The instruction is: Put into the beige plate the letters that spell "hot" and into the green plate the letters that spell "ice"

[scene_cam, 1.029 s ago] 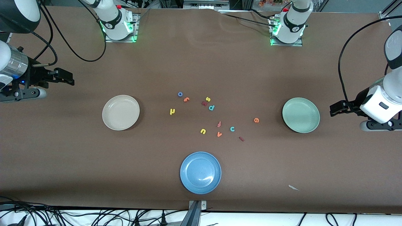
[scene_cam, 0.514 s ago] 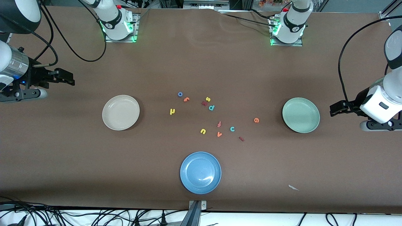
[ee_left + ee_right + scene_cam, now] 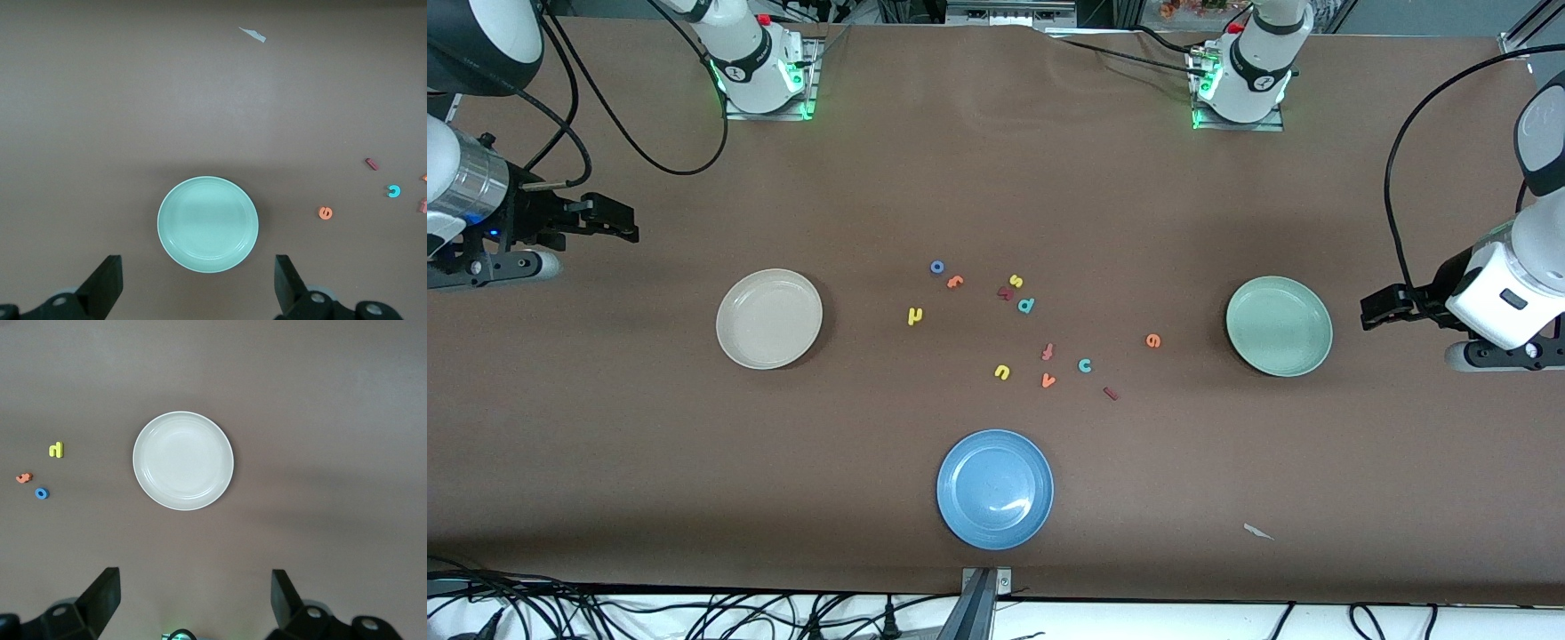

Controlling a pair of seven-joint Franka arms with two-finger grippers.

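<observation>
On brown table, scattered foam letters (image 3: 1084,364), beige plate (image 3: 769,318), green plate (image 3: 1279,325)

Three plates out: one beige plate (image 3: 769,318), one green plate (image 3: 1279,325), one blue plate (image 3: 995,489). Twelve foam letters scattered between them: three yellow (image 3: 914,316), four orange or reddish (image 3: 1153,340), two teal (image 3: 1085,364), one blue ring (image 3: 937,267), two dark red (image 3: 1110,393). One white scrap (image 3: 1258,532). Two claws.
</observation>
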